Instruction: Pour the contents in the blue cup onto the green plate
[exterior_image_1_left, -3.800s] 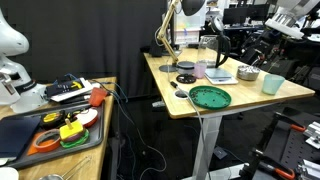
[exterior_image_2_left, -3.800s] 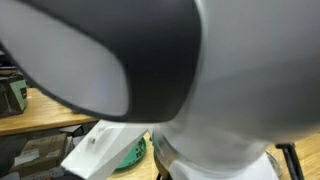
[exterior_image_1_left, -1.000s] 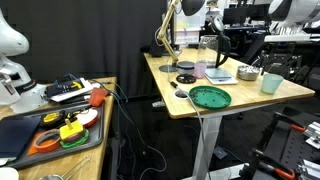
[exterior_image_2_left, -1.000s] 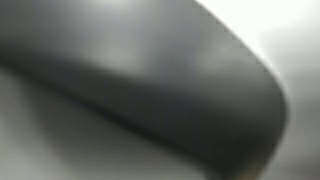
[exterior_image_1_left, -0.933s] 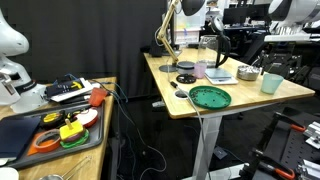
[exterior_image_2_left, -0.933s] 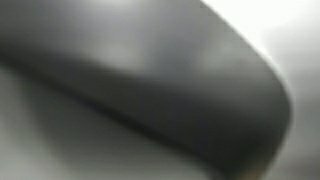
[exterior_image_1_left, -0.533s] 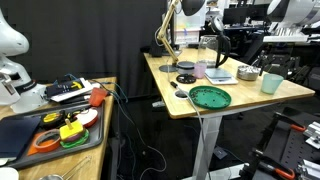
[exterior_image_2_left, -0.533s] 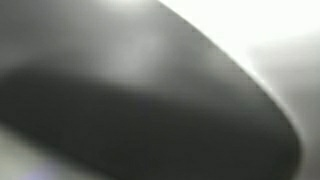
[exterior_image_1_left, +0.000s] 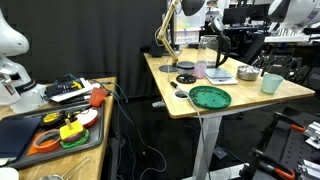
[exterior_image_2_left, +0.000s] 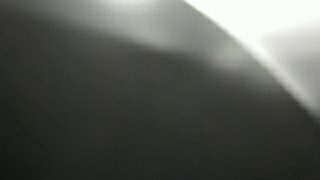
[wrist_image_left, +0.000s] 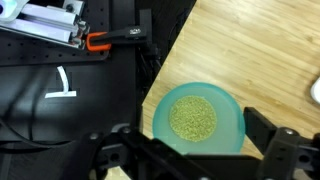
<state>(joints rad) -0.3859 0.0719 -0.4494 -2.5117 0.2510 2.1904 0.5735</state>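
1. Wrist view, nearest the lens: the dark pincer (wrist_image_left: 185, 140) stands wide open, with one jaw at each side of the lower edge. It holds nothing.
2. Just past the jaws and between them stands the blue cup (wrist_image_left: 225, 100), upright and seen from straight above.
3. Inside the cup lie the contents (wrist_image_left: 193, 118), a layer of pale yellowish grains that covers most of its bottom.
4. The cup stands on the wooden worktop (wrist_image_left: 250, 50), close to its edge. Beyond that edge is a black table with a white tape mark (wrist_image_left: 62, 85) and an orange clamp (wrist_image_left: 110, 42).
5. In an exterior view, nearest is a cluttered worktop (exterior_image_1_left: 20, 135) carrying orange, yellow and red tools.
6. Farther on, the green plate (exterior_image_1_left: 210, 97) lies near the front edge of the wooden worktop, with two black discs (exterior_image_1_left: 185, 79) behind it.
7. Farther still sits a grey metal bowl (exterior_image_1_left: 248, 73); its inside cannot be made out. The blue cup (exterior_image_1_left: 271, 83) stands beside it, well apart from the plate and under the arm (exterior_image_1_left: 285, 12).
8. At the back stand a clear jug (exterior_image_1_left: 208, 50) and a desk lamp (exterior_image_1_left: 170, 30).
9. In an exterior view there is only a grey blur (exterior_image_2_left: 120, 110), perhaps the arm close to the lens.
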